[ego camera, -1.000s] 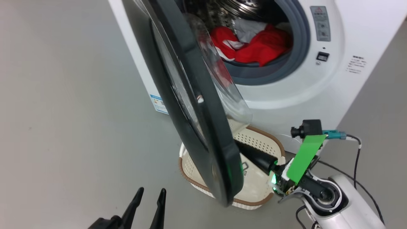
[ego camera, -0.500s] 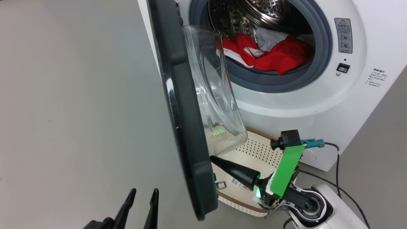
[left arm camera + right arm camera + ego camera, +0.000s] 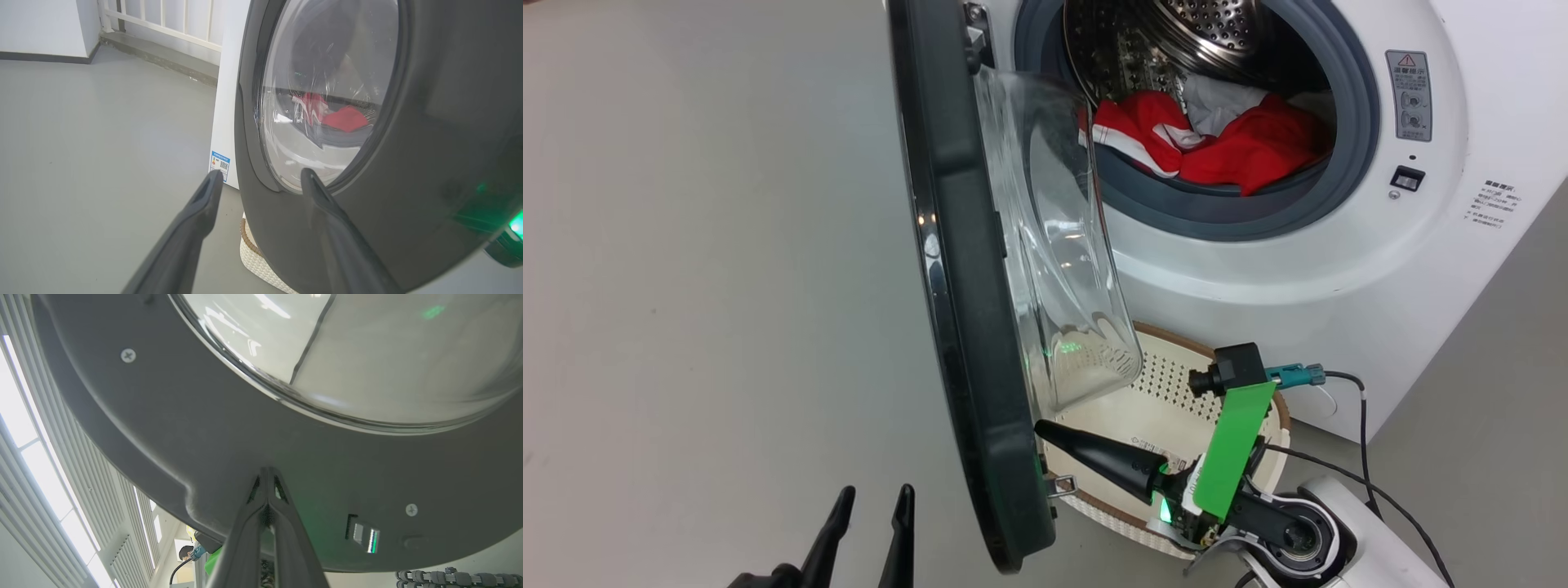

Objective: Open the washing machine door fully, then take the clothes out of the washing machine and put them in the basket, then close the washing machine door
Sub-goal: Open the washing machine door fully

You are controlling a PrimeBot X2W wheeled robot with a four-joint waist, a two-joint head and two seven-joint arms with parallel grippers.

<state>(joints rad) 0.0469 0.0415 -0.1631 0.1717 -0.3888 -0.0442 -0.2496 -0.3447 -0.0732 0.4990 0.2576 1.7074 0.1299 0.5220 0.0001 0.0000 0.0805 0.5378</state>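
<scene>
The right end effector (jaws together) touches the washing machine door.

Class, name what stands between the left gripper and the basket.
The washing machine door. In the head view it hangs edge-on, with the open left gripper on its outer side and the basket on its glass side.

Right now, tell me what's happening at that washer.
The robot is working on the washing machine door, which stands partly open on the washing machine. Its shut right gripper has its tips at the inner face of the door's lower rim, apparently pushing it. The open left gripper hangs outside the door, holding nothing. The clothes lie in the drum; the basket below shows none.
</scene>
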